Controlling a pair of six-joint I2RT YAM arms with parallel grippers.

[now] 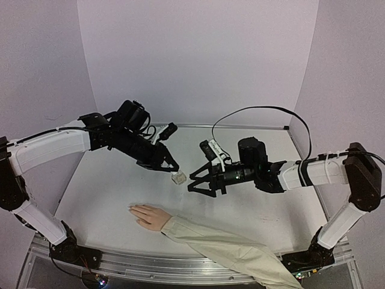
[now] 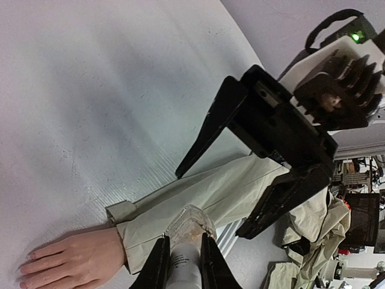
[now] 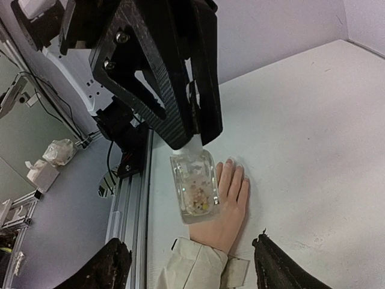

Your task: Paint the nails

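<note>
The mannequin hand (image 1: pixel 149 215) lies palm down on the table, its beige sleeve (image 1: pixel 228 248) running to the near right. Its nails (image 3: pixel 232 163) are pale and barely stand out from the skin. My left gripper (image 1: pixel 170 169) is shut on the white cap of a small clear bottle (image 1: pixel 178 177) and holds it in the air above the hand. The bottle (image 3: pixel 194 183) has glittery flecks inside and also shows in the left wrist view (image 2: pixel 191 224). My right gripper (image 1: pixel 195 181) is open and empty, just right of the bottle and pointing at it.
The metal rail (image 1: pixel 150 265) runs along the table's near edge. A black cable (image 1: pixel 258 109) arcs above the right arm. Purple walls close in the back and both sides. Beyond the table edge there is crumpled cloth (image 2: pixel 313 229).
</note>
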